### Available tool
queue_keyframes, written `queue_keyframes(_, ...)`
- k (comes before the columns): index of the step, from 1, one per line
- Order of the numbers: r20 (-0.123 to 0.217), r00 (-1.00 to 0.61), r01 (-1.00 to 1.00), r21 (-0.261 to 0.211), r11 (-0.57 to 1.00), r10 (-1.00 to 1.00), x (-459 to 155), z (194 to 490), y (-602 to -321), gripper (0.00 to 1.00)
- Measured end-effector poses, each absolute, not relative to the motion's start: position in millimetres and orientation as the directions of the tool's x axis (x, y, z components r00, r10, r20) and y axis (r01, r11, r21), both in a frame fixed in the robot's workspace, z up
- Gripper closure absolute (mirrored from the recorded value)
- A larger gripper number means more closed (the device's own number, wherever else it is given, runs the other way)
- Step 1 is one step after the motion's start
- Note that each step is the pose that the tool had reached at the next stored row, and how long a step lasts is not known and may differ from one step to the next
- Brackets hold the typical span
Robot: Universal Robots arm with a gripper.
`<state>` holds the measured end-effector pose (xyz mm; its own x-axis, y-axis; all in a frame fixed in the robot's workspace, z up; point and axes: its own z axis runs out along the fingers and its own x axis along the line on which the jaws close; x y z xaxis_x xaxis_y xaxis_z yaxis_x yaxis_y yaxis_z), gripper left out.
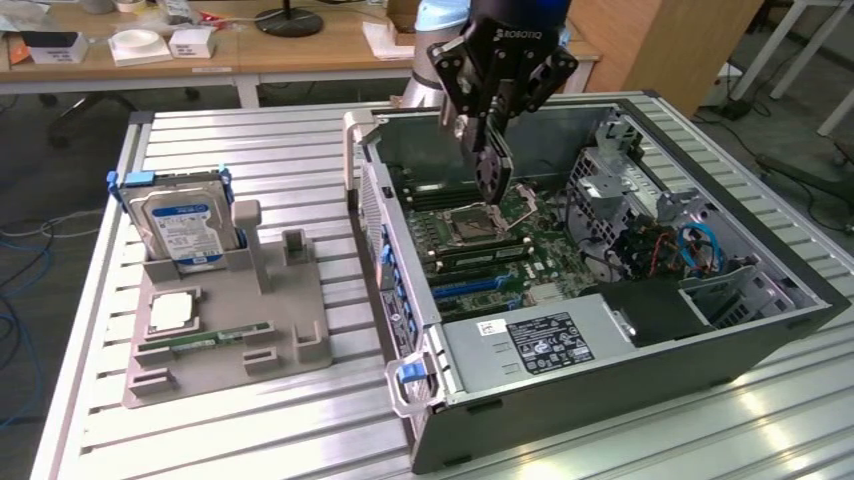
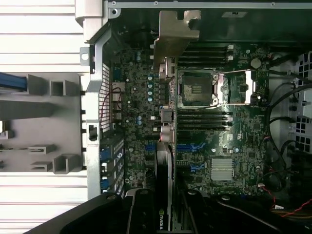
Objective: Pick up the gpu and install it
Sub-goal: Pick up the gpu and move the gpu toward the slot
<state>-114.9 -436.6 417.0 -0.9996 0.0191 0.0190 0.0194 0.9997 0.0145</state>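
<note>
My gripper [image 1: 485, 135] hangs over the open computer case [image 1: 747, 335], shut on the gpu [image 1: 494, 172], a thin dark card held upright by its upper edge. The card's lower end hovers just above the CPU socket [image 1: 481, 218] on the motherboard [image 1: 534, 250], apart from the board. In the wrist view the gpu [image 2: 165, 161] shows edge-on between my fingers [image 2: 141, 217], with its silver metal bracket [image 2: 173, 34] at the far end, over the board beside the socket [image 2: 195, 90]. Blue expansion slots [image 2: 191, 146] lie next to the card's line.
On the exterior view's left, a grey holder [image 1: 287, 330] carries a blue-labelled hard drive [image 1: 187, 225], a CPU chip [image 1: 174, 312] and a green memory stick [image 1: 200, 342]. Inside the case are a power supply [image 1: 534, 340], a drive cage [image 1: 607, 185] and cables [image 1: 694, 250].
</note>
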Motion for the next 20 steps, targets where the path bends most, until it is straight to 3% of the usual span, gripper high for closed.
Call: queue_keyframes(20,0.019,-1.000,0.019,0.015,1.000,0.019,-93,417,-437,0.74)
